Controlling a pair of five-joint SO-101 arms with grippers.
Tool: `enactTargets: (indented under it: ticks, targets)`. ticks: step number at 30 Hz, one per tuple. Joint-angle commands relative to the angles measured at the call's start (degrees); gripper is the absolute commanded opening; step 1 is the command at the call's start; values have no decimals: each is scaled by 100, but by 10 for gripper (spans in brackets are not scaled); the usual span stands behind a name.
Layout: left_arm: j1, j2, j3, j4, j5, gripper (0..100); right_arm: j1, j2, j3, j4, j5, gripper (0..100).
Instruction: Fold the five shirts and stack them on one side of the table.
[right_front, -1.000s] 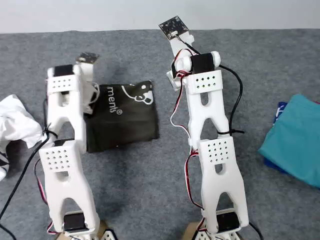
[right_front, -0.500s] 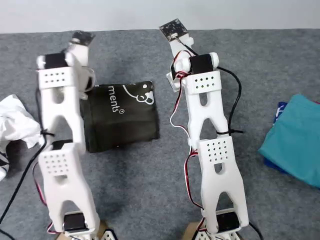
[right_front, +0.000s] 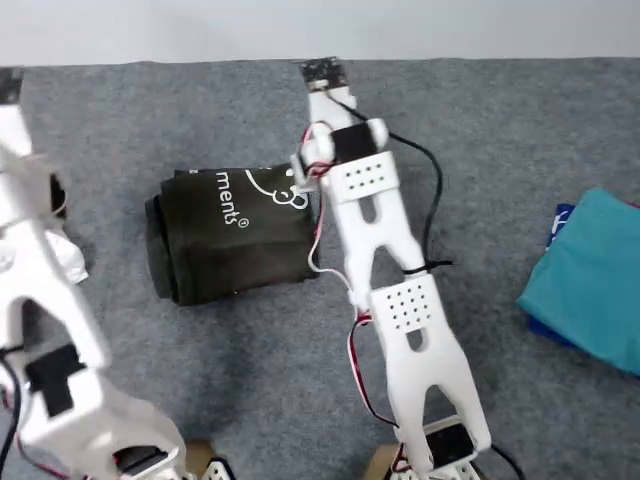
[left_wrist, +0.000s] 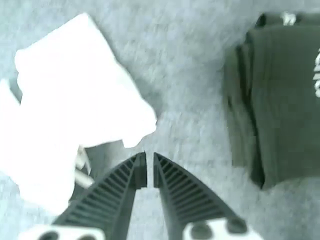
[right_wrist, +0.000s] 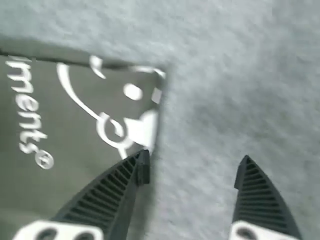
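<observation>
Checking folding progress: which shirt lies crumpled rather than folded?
The white shirt, bunched near the left hand; the dark printed shirt and teal shirt lie folded flat.

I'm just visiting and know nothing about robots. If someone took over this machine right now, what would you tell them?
Left gripper: shut, empty, above the table beside the crumpled white shirt.
Right gripper: open, empty, at a corner of the folded dark shirt.
Done: the dark shirt is folded mid-table; a teal shirt looks folded on a blue shirt at the table's edge.
Left: fold the white shirt, then stack everything on one side.
</observation>
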Motion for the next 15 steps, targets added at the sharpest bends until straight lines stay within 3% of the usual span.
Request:
enactTargets:
  ticks: [1,9,15]
  targets:
    - [-264,-800,585,0,-158,30,-286,40,-53,-558,-123,288]
    - [-440,-1442,1490,-299,-167,30,-444,769,-53,-1411,-114,288]
    - [-440,-1600,1587,-299,-167,30,-435,1024,-53,-1235,-114,288]
